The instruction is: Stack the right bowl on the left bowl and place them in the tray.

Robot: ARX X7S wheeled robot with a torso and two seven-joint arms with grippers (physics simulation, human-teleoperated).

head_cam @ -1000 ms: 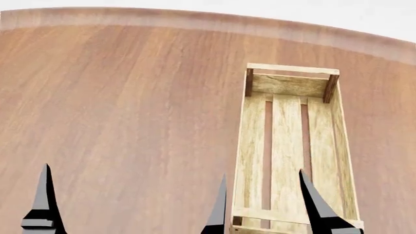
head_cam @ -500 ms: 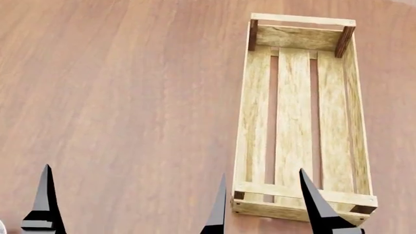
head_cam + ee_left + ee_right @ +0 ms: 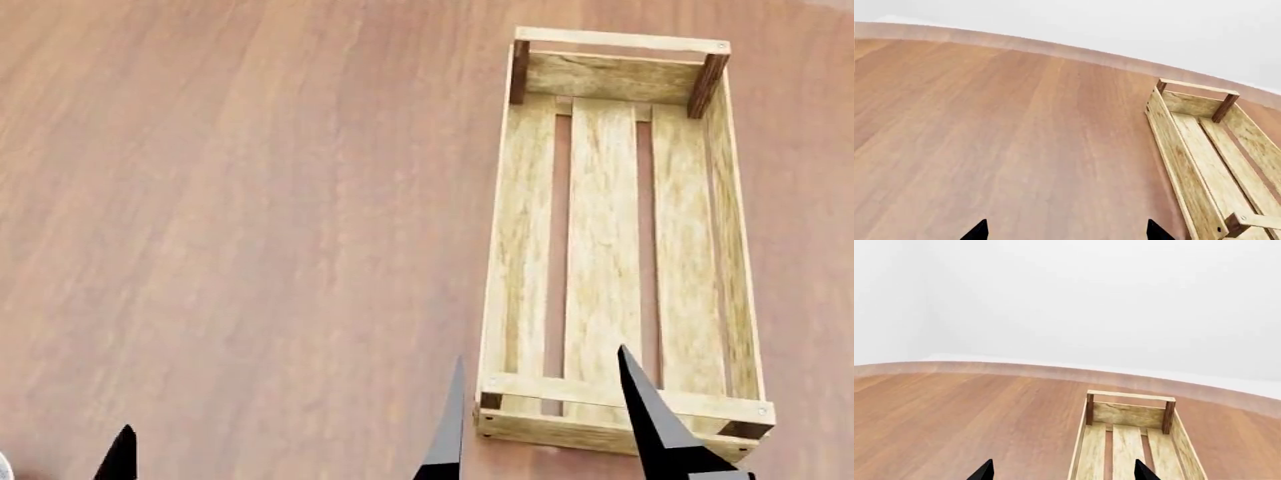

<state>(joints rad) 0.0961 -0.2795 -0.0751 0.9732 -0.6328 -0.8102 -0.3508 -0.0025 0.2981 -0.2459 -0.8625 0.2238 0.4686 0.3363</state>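
Tabletop [image 3: 240, 200] comes first: a broad reddish-brown wooden surface that fills nearly the whole head view and shows no bowl on any visible part of it. Next in size is the tray [image 3: 621, 250], a long slatted light-wood crate running from the upper right of the head view to its lower right edge, empty inside, with dark corner posts. Smallest are the black finger tips: the right gripper [image 3: 541, 425] has one tip just left of the tray's near end and the other over it, set wide apart and holding nothing. The left gripper [image 3: 1064, 231] shows one tip at the lower left of the head view and two well-spread tips along the bottom of its wrist view, also empty. Neither bowl can be seen in any view; only a pale sliver at the extreme lower left corner of the head view hints at something. The main risk, as I judge it, is reaching blind: with the bowls out of sight, an arm could knock one away, or the right fingers could clip the tray's near end.
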